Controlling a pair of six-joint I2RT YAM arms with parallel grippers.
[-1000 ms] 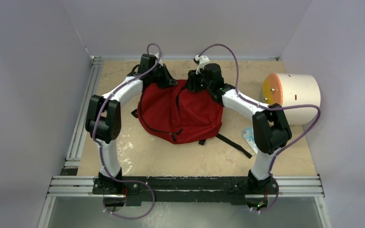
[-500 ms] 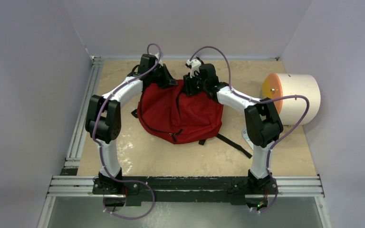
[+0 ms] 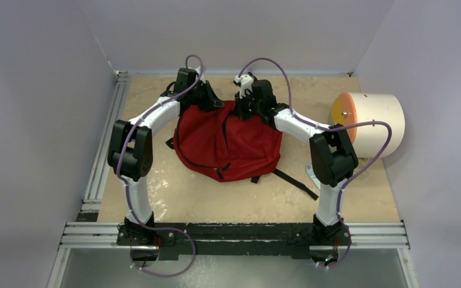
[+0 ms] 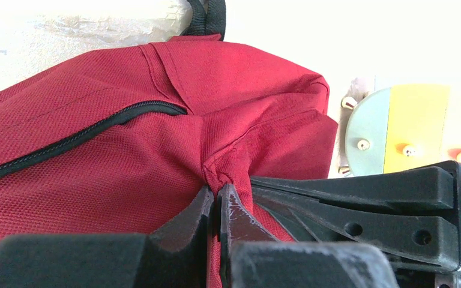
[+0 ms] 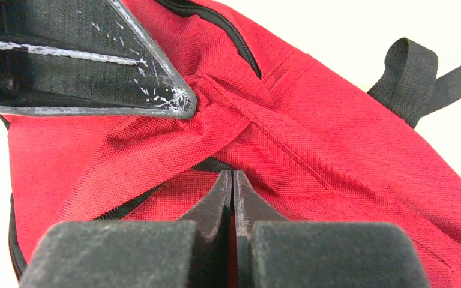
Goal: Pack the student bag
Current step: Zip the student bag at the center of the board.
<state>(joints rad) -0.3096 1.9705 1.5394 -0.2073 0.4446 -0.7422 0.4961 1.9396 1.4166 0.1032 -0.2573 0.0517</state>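
Both arms rise from bases at 6 o'clock in the top view.

Left arm (image 3: 156, 114): elbow out at 9 o'clock, forearm running toward 1 o'clock.

Right arm (image 3: 300, 127): elbow out at 3 o'clock, forearm running toward 10 o'clock.

The wrists stand near each other at 12 o'clock.

Left gripper (image 4: 217, 192): jaws closed, pinching a fold of the bag (image 4: 96, 150).

Right gripper (image 5: 233, 175): jaws closed, tips touching. Whether cloth lies between them is not clear.

The bag (image 3: 228, 144) lies on the table (image 3: 216, 198); cylinder (image 3: 372, 123) apart to its right; left gripper (image 3: 216, 104) and right gripper (image 3: 241, 110) seemingly on its far edge
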